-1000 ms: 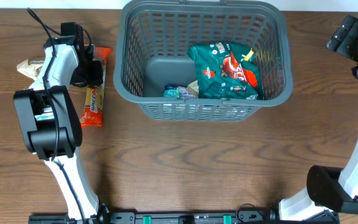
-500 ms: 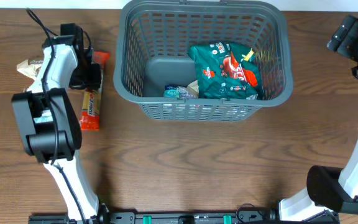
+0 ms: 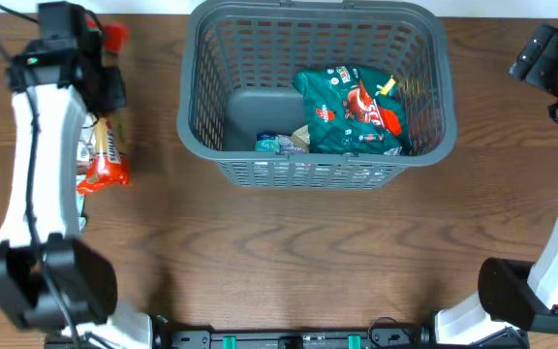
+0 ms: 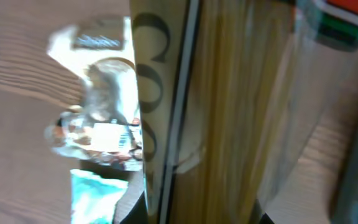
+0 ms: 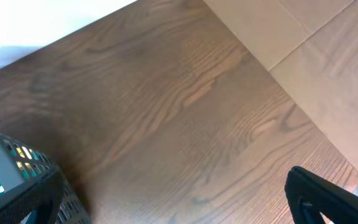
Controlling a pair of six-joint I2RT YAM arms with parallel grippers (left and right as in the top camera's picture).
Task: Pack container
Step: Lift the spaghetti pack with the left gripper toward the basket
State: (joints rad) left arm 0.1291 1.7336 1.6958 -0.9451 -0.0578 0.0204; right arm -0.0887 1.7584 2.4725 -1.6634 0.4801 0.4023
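A dark wooden table (image 3: 308, 252) is seen from above, with a robot arm at each side. The left arm has just risen from the table's left edge. The long packet (image 3: 103, 155) that lay flat there a moment ago now hangs off the wood, clamped in the left gripper (image 3: 108, 97), whose fingers are closed tight on it. It is therefore picked up but not yet packed, and it probably still has to travel right and over the rim.

The container (image 3: 308, 173) stands at the far middle of the table. It is a big grey plastic basket with slotted lattice walls, a solid floor and a rolled rim. A crinkled green snack bag (image 3: 352, 111) lies in its right half, with a small pale packet (image 3: 279, 143) against the near wall.

Close up, the long packet (image 4: 229, 112) is clear glossy film over thin straw-yellow sticks, with an orange end. Small blurred wrappers (image 4: 95, 124) lie on the wood beneath it.

The right gripper (image 3: 550, 58) hangs by the far right corner, fingers spread wide and holding nothing.
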